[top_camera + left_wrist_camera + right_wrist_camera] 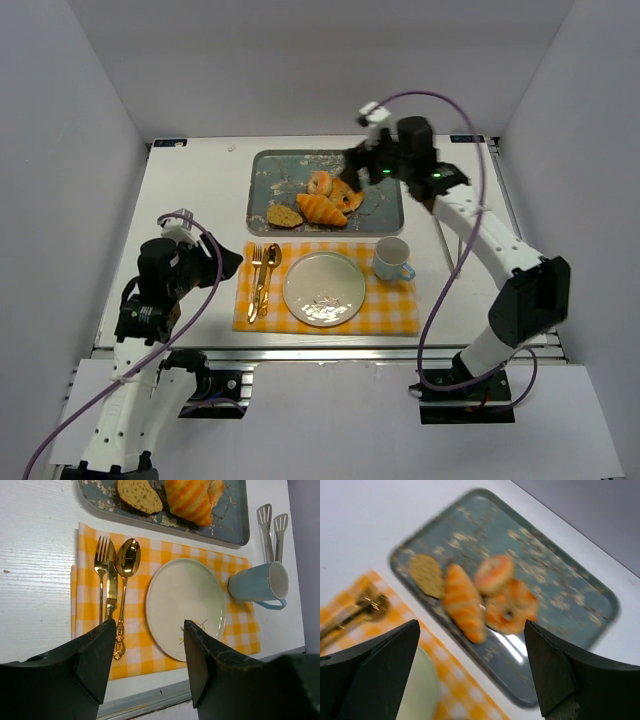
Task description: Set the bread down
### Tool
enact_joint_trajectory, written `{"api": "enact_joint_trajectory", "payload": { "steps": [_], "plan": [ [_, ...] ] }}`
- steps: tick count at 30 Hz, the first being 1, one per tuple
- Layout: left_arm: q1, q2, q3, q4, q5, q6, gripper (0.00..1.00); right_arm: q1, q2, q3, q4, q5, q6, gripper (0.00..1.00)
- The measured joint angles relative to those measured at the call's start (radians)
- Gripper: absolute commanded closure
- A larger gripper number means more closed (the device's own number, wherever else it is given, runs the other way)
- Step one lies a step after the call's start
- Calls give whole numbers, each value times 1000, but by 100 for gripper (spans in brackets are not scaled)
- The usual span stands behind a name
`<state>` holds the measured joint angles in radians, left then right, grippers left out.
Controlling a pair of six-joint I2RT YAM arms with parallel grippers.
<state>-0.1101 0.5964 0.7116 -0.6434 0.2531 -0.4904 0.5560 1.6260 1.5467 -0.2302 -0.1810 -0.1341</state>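
Bread lies on the blue flowered tray: a glossy golden-orange bun with lobed segments and a small dark centre dimple. It sits just beside the croissant and the paler ring pastry. The right gripper hovers above the tray, fingers wide apart. The left gripper, fingers likewise spread, hangs to the left of the placemat.

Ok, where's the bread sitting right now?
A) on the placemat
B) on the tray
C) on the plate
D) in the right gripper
B: the bread lies on the tray next to the croissant, the right gripper open and empty above it, the plate without food.
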Motion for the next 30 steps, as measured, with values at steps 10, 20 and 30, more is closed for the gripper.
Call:
{"api": "enact_joint_trajectory", "payload": {
  "steps": [10, 20, 30],
  "plan": [
    [0, 44, -1, 61, 25, 0, 34, -641, -224, -431, 7, -206, -74, 26],
    [0, 100, -30, 152, 75, -6, 34, -667, -359, -712, -14, -9, -135, 11],
    [0, 117, -43, 181, 84, 0, 34, -667, -152, -755, 36, 63, -134, 11]
  ]
}}
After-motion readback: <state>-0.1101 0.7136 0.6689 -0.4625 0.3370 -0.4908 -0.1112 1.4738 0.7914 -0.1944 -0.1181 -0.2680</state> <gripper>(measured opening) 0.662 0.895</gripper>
